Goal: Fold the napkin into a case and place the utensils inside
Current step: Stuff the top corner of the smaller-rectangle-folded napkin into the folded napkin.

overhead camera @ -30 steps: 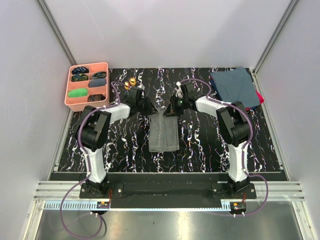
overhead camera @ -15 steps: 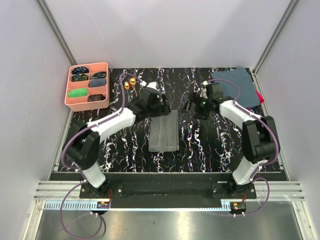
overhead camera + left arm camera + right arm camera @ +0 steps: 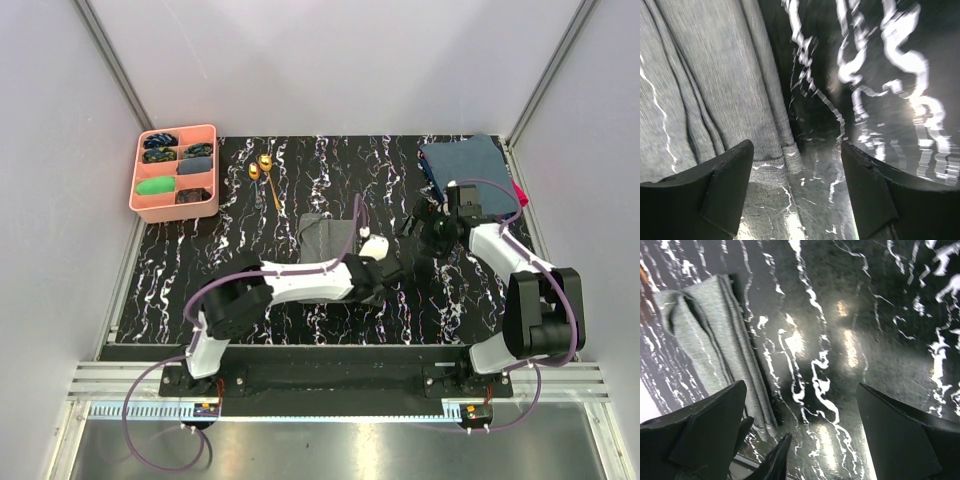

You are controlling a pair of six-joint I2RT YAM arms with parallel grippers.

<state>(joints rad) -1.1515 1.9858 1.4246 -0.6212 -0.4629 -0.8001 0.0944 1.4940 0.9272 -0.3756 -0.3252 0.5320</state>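
The grey napkin (image 3: pixel 326 234) lies folded into a narrow strip, the case, in the middle of the dark marbled table. My left arm crosses its near half. My left gripper (image 3: pixel 388 273) stands open just off the strip's right side. In the left wrist view the napkin (image 3: pixel 705 90) fills the left, its hemmed corner between the gripper's (image 3: pixel 797 172) open jaws, ungripped. My right gripper (image 3: pixel 418 224) is open to the right of the strip, over bare table (image 3: pixel 800 432), the napkin (image 3: pixel 705 340) at that view's left. Two gold utensils (image 3: pixel 263 171) lie at the back left.
A pink compartment tray (image 3: pixel 137 187) with small items stands at the back left. Dark blue-teal cloths (image 3: pixel 470 172) are stacked at the back right. Grey walls close the table on three sides.
Both grippers have opened and left the napkin's far end. The left arm swung across the strip to its right side. The right arm drew back to the right.
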